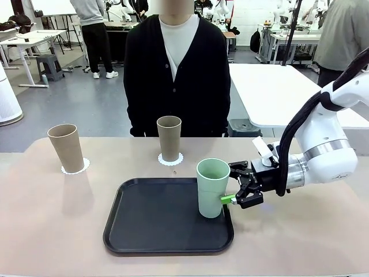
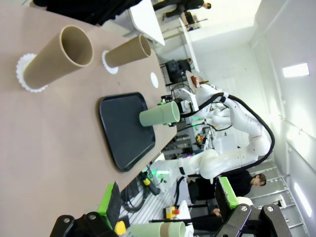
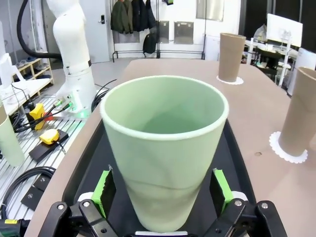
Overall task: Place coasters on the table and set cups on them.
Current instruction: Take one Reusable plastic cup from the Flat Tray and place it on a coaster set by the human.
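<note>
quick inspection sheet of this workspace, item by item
surface: beige table, with a black tray near its middle
job's things: two tan cups each stand on a white coaster; the mint green cup stands upright on the tray's right side; a third coaster lies bare on the table
clutter: nothing seen on the table
grippers: right gripper open, its fingers on either side of the green cup, contact unclear; left gripper open, empty
cables: black hose along the right arm; loose cables on the slatted metal bench beside the table
surroundings: a person stands at the far edge; white tables and other people behind
</note>
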`<action>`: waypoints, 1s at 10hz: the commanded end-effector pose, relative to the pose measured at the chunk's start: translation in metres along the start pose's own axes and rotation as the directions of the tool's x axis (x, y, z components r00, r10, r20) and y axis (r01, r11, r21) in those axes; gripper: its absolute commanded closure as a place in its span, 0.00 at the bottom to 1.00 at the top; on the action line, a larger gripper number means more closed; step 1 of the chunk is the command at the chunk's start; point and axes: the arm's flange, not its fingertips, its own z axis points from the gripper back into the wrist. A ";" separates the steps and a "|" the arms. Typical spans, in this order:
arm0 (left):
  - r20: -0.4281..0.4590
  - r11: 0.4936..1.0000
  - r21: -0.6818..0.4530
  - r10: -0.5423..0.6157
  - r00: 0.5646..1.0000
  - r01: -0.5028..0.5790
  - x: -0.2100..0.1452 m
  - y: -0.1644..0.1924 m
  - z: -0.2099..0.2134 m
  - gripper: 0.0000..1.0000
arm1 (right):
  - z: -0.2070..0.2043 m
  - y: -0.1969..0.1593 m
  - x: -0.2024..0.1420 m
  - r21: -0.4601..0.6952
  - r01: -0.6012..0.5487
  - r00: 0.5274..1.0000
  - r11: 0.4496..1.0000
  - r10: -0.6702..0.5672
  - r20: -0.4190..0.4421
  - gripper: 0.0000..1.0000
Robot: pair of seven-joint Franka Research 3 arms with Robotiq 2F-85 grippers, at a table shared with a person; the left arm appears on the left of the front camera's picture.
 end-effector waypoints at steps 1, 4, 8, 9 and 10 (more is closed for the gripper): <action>0.004 1.000 -0.014 -0.002 1.000 0.002 -0.001 -0.002 0.002 0.00 | -0.014 -0.006 -0.007 -0.033 -0.026 1.000 0.999 0.026 0.010 0.00; 0.004 1.000 -0.014 -0.002 1.000 0.002 -0.001 -0.002 0.002 0.00 | -0.028 -0.009 -0.008 -0.007 -0.015 1.000 1.000 0.015 0.014 0.00; 0.004 1.000 -0.014 -0.002 1.000 0.002 -0.001 -0.002 0.002 0.00 | -0.043 -0.012 -0.011 0.019 -0.018 1.000 1.000 0.017 0.024 0.00; 0.004 1.000 -0.014 -0.002 1.000 0.002 -0.001 -0.002 0.002 0.00 | -0.045 -0.012 -0.013 0.030 -0.025 0.999 0.999 0.024 0.026 0.00; 0.004 1.000 -0.014 -0.002 1.000 0.002 -0.001 -0.002 0.002 0.00 | -0.046 -0.011 -0.014 0.047 -0.045 0.999 0.998 0.044 0.032 0.45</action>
